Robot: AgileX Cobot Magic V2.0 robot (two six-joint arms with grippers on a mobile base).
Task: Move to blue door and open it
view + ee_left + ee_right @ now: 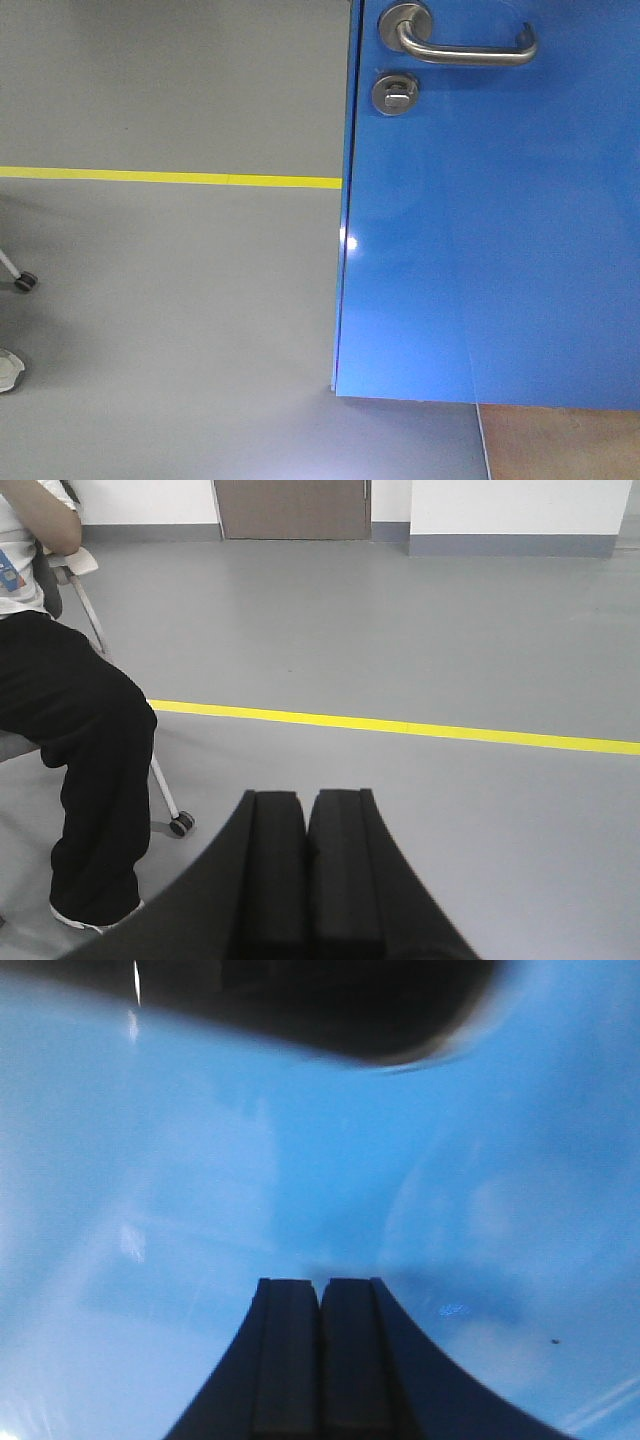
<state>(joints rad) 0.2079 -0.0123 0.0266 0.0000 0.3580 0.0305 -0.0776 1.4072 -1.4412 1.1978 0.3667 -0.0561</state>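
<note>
Across the right half of the front view we find the blue door (490, 230), its free edge near centre, lever handle (465, 45) at 1 o'clock, thumb-turn (394, 95) just below; we judge the panel heavy, rigid and glossy-slick, so the lever is the only sound hold; the right tool (320, 1350), fingers pressed together, points at the blue face close ahead; the left tool (305, 870), likewise closed, points over the grey floor (400, 630) toward a yellow line (400, 726) at 12 o'clock.

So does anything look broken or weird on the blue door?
Nothing stands out. The blue door looks smooth and unmarked, its lever handle sits level, and the round lock beneath is intact. The grey floor has no spills.
</note>
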